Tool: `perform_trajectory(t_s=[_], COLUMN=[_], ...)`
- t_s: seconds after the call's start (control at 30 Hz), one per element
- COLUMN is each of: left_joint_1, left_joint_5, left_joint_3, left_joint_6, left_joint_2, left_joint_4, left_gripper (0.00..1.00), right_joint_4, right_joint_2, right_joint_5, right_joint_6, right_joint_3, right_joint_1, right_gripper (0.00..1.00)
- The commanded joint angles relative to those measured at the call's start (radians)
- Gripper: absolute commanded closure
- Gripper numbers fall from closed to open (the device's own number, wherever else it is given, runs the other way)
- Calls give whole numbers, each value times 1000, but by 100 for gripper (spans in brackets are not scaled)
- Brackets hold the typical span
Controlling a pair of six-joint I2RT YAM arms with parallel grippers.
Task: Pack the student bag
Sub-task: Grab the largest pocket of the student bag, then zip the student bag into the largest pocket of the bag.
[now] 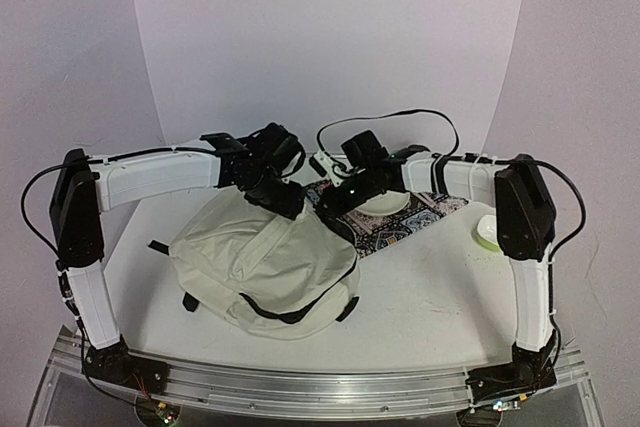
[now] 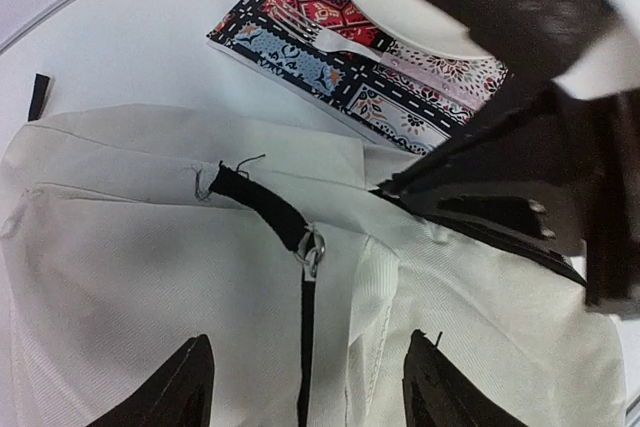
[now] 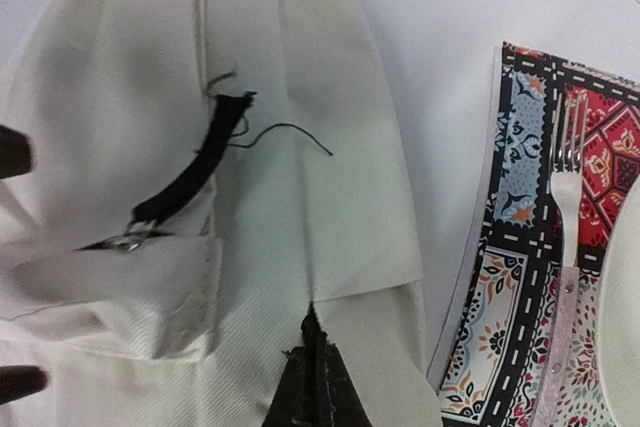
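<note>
The student bag (image 1: 262, 265), a big cream backpack with black zipper trim, lies mid-table. My left gripper (image 1: 286, 201) hovers open over its top. In the left wrist view the left gripper (image 2: 310, 347) straddles the black zipper line, just below the metal zipper pull (image 2: 311, 248). My right gripper (image 1: 336, 209) is at the bag's far right edge. In the right wrist view the right gripper (image 3: 313, 335) is shut, pinching the black pull tab of the student bag's other zipper. The first zipper's pull (image 3: 125, 241) lies to its left.
A patterned placemat (image 1: 415, 219) lies behind and to the right of the bag, carrying a white plate (image 1: 384, 203) and a fork (image 3: 568, 177). A small green-and-white dish (image 1: 488, 233) sits at the right by the right arm. A dark strap (image 1: 158, 246) sticks out on the bag's left.
</note>
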Motion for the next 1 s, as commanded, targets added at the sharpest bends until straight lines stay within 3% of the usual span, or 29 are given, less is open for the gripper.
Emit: perform_trajectory(t_s=[0.0, 0.23, 0.43, 0.5, 0.73, 0.97], left_joint_1=[21, 41, 79, 97, 140, 145], left_joint_5=[1, 2, -14, -20, -42, -59], left_joint_3=[86, 121, 120, 111, 125, 175], left_joint_6=[26, 5, -28, -49, -96, -125], left_joint_2=[68, 149, 216, 233, 273, 307], left_joint_4=[3, -5, -3, -3, -1, 2], left_gripper=[34, 42, 81, 89, 96, 97], right_joint_4=[-23, 9, 19, 19, 16, 57], right_joint_2=[-157, -261, -346, -390, -583, -685], right_joint_5=[-8, -27, -67, -78, -75, -136], right_joint_6=[-20, -9, -5, 4, 64, 194], right_joint_3=[-76, -206, -334, -383, -586, -675], right_joint_1=[3, 3, 5, 17, 137, 310], right_gripper=[100, 100, 100, 100, 100, 100])
